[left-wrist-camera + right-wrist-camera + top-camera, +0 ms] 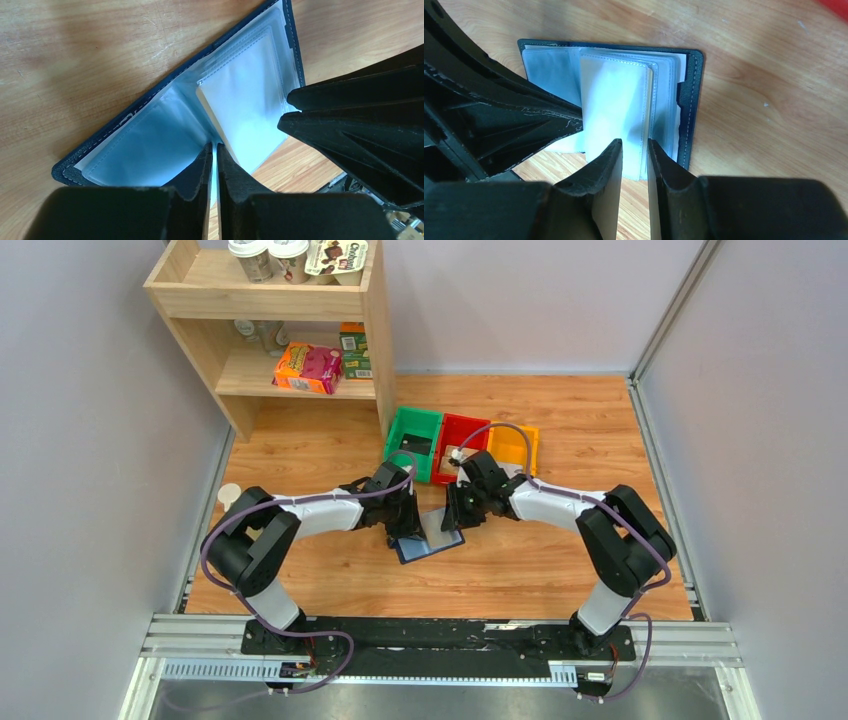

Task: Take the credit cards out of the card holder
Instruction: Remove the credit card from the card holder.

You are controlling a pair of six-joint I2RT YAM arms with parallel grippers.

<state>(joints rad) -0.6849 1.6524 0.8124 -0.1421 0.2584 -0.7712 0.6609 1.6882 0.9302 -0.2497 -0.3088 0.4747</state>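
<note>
Navy card holder (428,542) open, clear sleeves (614,107) between both jaws

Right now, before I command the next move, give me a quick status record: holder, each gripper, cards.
card holder: lying open on the table, clear sleeves fanned up
left gripper: shut on a sleeve edge
right gripper: slightly open, straddling the top sleeve's near edge
credit cards: only a tan edge inside one sleeve shows, probably a card
</note>
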